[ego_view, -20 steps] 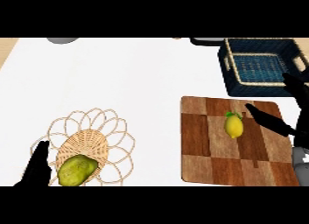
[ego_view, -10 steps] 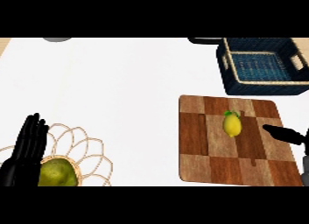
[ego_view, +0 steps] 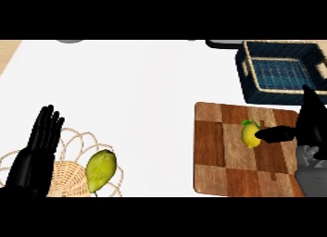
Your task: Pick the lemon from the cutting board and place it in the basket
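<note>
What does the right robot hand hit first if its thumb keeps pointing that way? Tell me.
The lemon on the cutting board: the right robot hand points its thumb left at it, the tip seemingly touching already, though height is unclear.

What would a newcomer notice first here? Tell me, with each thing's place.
The yellow lemon on the wooden cutting board at right, with the right hand reaching it from the side. Behind them stands the dark blue basket; at lower left, the open left hand rests beside a mango.

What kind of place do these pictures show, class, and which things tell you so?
Most likely a kitchen counter: a wooden cutting board carrying a lemon, a dark blue basket behind it, and a wicker trivet holding a green fruit.
</note>
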{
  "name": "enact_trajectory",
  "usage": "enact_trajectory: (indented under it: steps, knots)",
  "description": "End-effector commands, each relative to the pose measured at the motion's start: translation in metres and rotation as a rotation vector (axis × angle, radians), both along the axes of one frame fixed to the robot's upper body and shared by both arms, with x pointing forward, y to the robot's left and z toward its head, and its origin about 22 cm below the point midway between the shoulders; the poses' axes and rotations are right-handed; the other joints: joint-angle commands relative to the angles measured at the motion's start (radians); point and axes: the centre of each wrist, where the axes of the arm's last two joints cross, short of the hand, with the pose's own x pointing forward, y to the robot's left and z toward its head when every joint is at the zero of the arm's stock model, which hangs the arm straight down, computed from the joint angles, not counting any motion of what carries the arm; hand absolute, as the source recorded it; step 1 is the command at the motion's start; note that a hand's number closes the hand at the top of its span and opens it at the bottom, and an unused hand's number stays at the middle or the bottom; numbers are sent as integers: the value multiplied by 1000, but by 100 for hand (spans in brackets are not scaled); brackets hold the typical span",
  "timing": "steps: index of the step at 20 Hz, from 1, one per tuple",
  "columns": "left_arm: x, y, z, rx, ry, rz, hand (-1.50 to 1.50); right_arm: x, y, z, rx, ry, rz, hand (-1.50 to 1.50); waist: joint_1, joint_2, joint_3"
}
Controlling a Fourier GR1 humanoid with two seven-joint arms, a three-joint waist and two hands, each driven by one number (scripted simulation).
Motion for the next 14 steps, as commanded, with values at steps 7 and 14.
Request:
enact_trajectory:
  steps: [7, 14]
  knots:
    - [34, -5, -5, 7, -3, -7, 0, 20, 55, 30, -80, 238, -179, -150, 9, 4, 9]
    - [37, -1, -11, -3, 3, -15, 0, 11, 68, 25, -47, 260, -225, -150, 7, -1, 12]
